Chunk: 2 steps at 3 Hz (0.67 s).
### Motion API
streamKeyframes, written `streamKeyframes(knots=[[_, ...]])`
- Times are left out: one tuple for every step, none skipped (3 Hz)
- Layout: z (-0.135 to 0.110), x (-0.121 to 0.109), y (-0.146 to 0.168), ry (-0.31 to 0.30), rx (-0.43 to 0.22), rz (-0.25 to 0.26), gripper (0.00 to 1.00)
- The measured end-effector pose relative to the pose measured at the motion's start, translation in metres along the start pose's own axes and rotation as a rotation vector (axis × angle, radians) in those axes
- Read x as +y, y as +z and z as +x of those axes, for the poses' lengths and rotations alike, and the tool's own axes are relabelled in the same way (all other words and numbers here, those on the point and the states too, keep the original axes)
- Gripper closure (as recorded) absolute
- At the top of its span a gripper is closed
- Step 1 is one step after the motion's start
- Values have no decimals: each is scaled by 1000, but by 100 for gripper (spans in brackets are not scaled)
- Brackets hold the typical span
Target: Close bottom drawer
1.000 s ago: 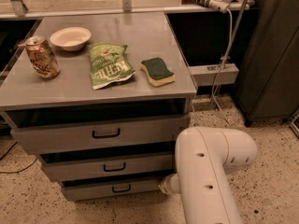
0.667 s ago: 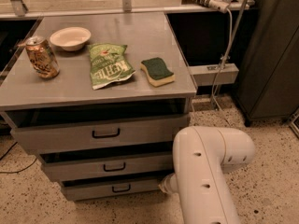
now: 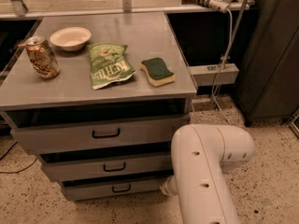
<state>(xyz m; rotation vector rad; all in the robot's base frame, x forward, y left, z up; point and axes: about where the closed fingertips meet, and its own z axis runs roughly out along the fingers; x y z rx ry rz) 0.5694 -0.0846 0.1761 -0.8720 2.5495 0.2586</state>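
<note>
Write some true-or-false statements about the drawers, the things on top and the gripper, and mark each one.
1. The bottom drawer is fully shut. False: it stands slightly open, a dark gap above its front.
2. The sponge lies right of the chip bag. True.
3. The can sits inside the bowl. False: it stands beside it.
4. The gripper is hidden behind the white arm, near the bottom drawer's right end. True.

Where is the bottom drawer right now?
The bottom drawer sits lower centre-left in the camera view, slightly open, under the middle drawer; the gripper is hidden behind the white arm at its right end.
</note>
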Motion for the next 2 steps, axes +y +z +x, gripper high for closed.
streamKeyframes(knots=[[28,8,-33,96,74,12,100],[58,24,-43,109,127,-8,84]])
